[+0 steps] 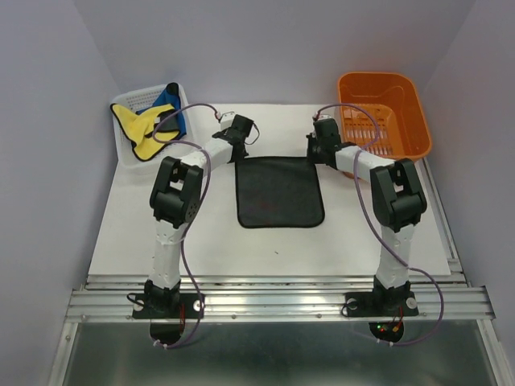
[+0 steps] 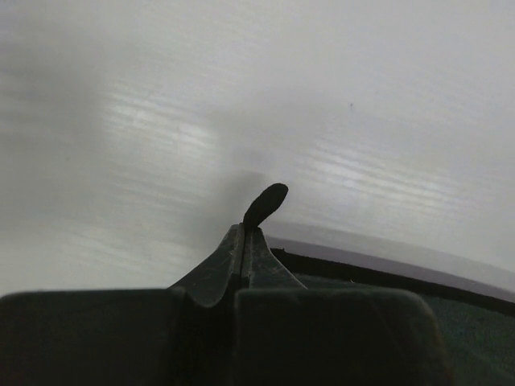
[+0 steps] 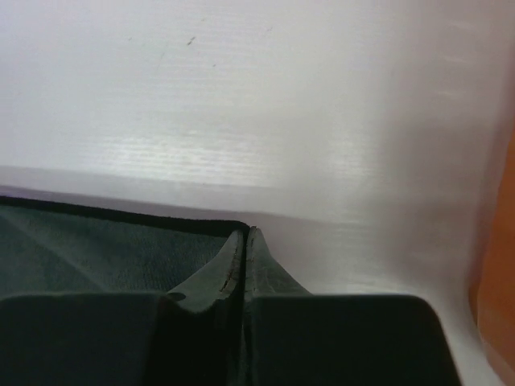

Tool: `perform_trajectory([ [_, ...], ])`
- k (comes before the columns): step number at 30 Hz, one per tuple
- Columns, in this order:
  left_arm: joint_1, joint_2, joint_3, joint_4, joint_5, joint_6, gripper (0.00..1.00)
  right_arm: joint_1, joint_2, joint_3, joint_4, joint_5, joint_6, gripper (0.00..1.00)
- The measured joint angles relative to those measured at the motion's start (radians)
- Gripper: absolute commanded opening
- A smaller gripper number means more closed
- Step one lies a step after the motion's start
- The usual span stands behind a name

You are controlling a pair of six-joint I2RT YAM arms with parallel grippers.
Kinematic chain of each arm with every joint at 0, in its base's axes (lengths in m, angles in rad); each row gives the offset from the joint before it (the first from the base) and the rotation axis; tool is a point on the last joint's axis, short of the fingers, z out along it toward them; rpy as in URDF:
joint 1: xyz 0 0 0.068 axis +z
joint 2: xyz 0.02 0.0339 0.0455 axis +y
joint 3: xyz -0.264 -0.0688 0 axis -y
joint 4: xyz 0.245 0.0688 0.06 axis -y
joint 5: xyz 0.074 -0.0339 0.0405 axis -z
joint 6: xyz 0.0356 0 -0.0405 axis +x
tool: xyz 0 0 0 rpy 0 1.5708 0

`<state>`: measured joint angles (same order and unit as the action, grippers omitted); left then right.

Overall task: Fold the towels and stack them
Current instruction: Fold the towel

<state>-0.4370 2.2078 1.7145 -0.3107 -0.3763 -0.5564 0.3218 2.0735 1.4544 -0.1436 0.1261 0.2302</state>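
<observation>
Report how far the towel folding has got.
Done: the dark grey square cloth towel lies spread flat on the table. In hand: the left gripper and right gripper are each shut at one of its far corners, apparently pinching them for the first fold. To do: no fold made, no stack begun; the yellow cloth towel and blue cloth towel sit crumpled in the white mesh basket.

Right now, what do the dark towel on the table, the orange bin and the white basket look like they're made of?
The dark towel looks like soft matte cloth: a fine weave in the wrist views, dark stitched edging, and it lies limp and flat. The orange bin seems to be moulded plastic, slightly glossy, with slotted walls. The white basket looks like plastic mesh, though it is too small to be sure.
</observation>
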Motion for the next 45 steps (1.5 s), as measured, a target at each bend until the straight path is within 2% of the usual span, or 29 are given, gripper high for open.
perform_trajectory([
  [8,0.0,-0.229,-0.265,0.091,0.084,-0.021,0.0,0.001,-0.28,-0.283,0.154,-0.092,0.002,0.01],
  [15,-0.005,-0.484,-0.527,0.191,0.176,-0.056,0.0,0.009,-0.418,-0.455,0.201,-0.121,0.014,0.02],
  [25,-0.082,-0.635,-0.819,0.263,0.248,-0.12,0.0,0.021,-0.608,-0.599,0.196,-0.126,0.005,0.05],
  [35,-0.113,-0.781,-0.928,0.29,0.252,-0.156,0.0,0.022,-0.637,-0.681,0.174,-0.155,-0.005,0.06],
  [45,-0.172,-0.798,-0.999,0.304,0.253,-0.195,0.0,0.022,-0.756,-0.76,0.168,-0.158,0.035,0.07],
])
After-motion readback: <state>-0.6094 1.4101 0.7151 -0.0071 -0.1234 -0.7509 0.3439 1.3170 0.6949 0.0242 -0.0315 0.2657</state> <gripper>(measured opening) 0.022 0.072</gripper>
